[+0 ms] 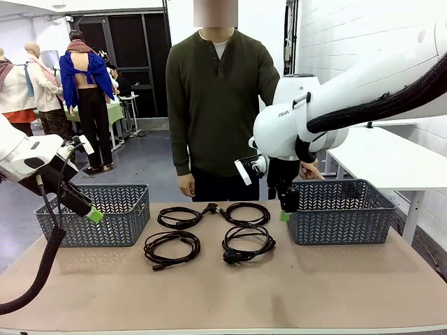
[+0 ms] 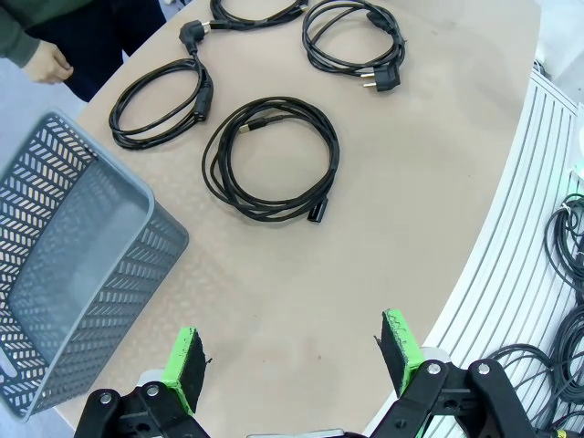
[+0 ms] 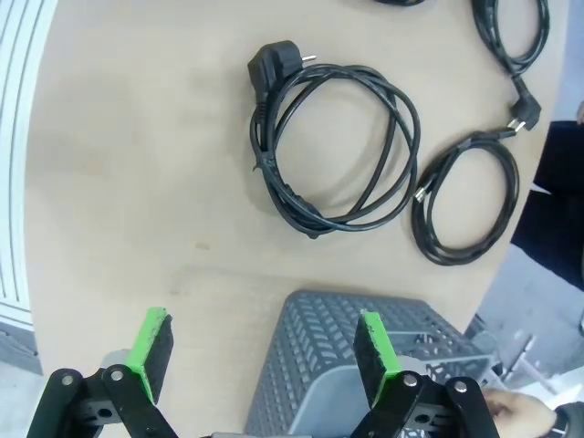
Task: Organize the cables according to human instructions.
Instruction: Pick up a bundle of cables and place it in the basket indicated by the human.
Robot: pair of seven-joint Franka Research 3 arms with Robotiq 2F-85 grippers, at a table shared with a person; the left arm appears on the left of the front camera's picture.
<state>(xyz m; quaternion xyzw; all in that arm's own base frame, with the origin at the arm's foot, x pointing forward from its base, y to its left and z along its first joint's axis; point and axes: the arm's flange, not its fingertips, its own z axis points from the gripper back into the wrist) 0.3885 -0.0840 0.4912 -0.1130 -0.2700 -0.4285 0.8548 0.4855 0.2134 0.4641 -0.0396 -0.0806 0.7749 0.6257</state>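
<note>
Front view: four coiled cables (image 1: 172, 248) lie in two rows on the table (image 1: 314, 286) between a left basket (image 1: 119, 227) and a right basket (image 1: 342, 220), while the left gripper (image 1: 94, 215) hangs beside the left basket and the right gripper (image 1: 285, 208) at the right basket's left end; the person's hand (image 1: 186, 185) hangs loosely curled. Left wrist view: the jaws stand wide apart and empty above bare tabletop, one cable just ahead, the basket off to the side. Right wrist view: the jaws gape empty over the basket's corner, a cable lying beyond it.
</note>
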